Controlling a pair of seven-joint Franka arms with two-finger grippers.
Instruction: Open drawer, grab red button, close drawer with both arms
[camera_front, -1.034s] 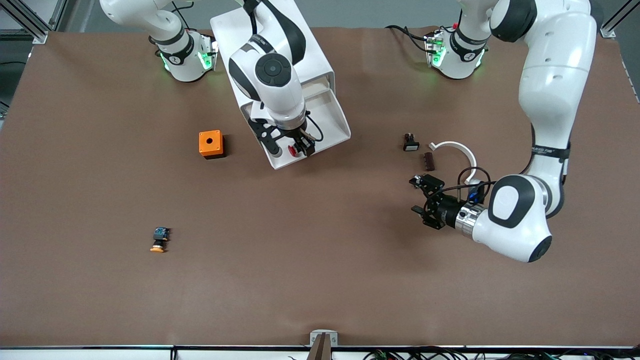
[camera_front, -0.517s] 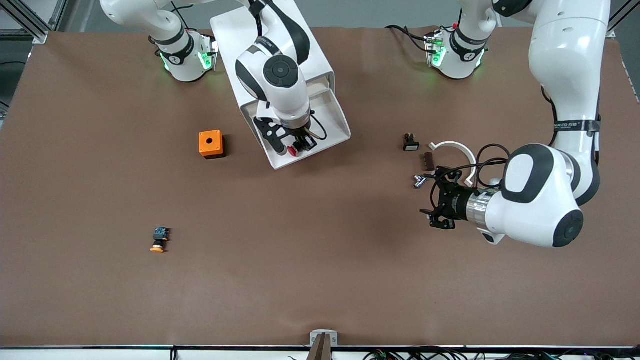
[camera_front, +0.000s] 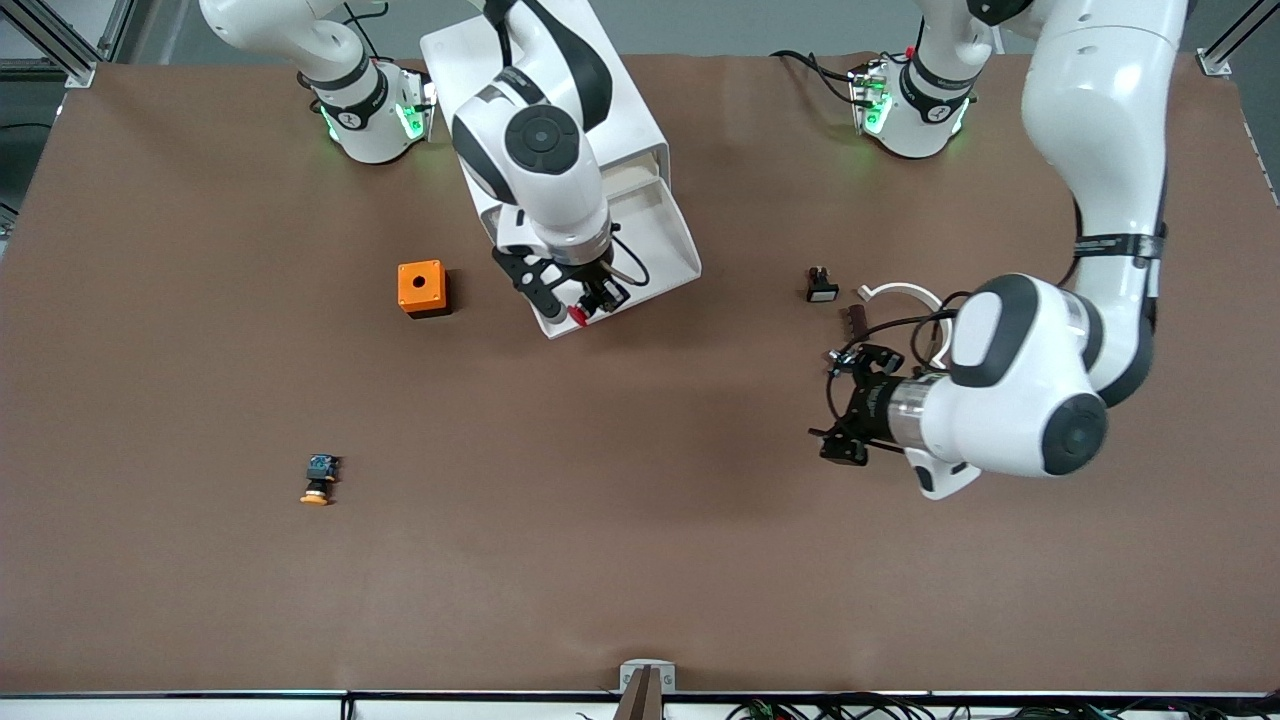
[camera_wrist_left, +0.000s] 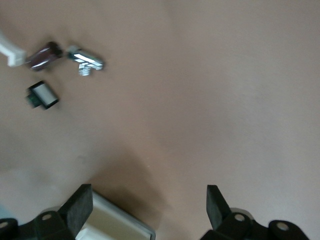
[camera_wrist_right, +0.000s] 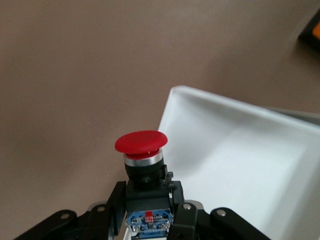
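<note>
Over the front lip of the pulled-out drawer (camera_front: 655, 240), the right gripper (camera_front: 585, 300) is shown with its fingers (camera_wrist_right: 182, 212) pinched on the black body of the red-capped button (camera_wrist_right: 141, 150). In the right wrist view the round red cap is seen pointing away from the gripper, with the bluish terminal end lodged between the fingers and the white drawer tray (camera_wrist_right: 235, 150) lying below and beside it. In the front view the button (camera_front: 578, 314) is held above the lip of the drawer, at about 7 o'clock of the tray. The drawer projects from the white cabinet (camera_front: 545, 90), which stands between the two arm bases.

The left gripper (camera_front: 850, 405) is held above bare table (camera_front: 640, 560) toward the left arm's end, its fingers (camera_wrist_left: 80, 205) spread wide and empty. Just at 12 o'clock of it a small metal part (camera_wrist_left: 85, 59), a dark brown piece (camera_front: 858, 320), a small black switch with a white face (camera_front: 821, 285) and a white curved clip (camera_front: 905, 295) are grouped.

An orange box with a hole (camera_front: 422, 288) sits at 9 o'clock of the drawer front. An orange-yellow capped button (camera_front: 319, 480) lies well apart, at about 7 o'clock of that box, nearer to the front camera.
</note>
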